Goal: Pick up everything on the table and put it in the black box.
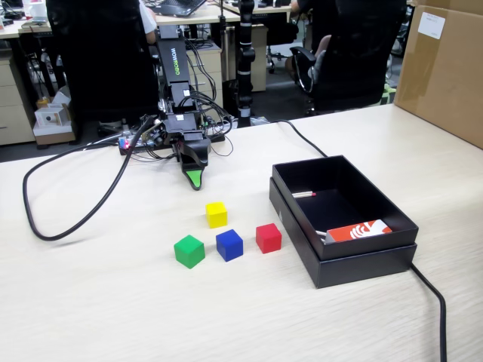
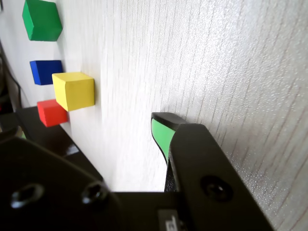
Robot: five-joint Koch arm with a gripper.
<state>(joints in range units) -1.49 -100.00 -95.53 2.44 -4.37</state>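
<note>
The gripper rested low on the tabletop, holding nothing; its opening could not be judged. The yellow cube lay nearest. Green, blue and red cubes sat close together, risking knocks. The black box contained no cubes.

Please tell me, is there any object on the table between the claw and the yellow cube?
No. In the fixed view, only bare table lies between the claw and the yellow cube. The wrist view shows the same empty stretch of wood.
</note>
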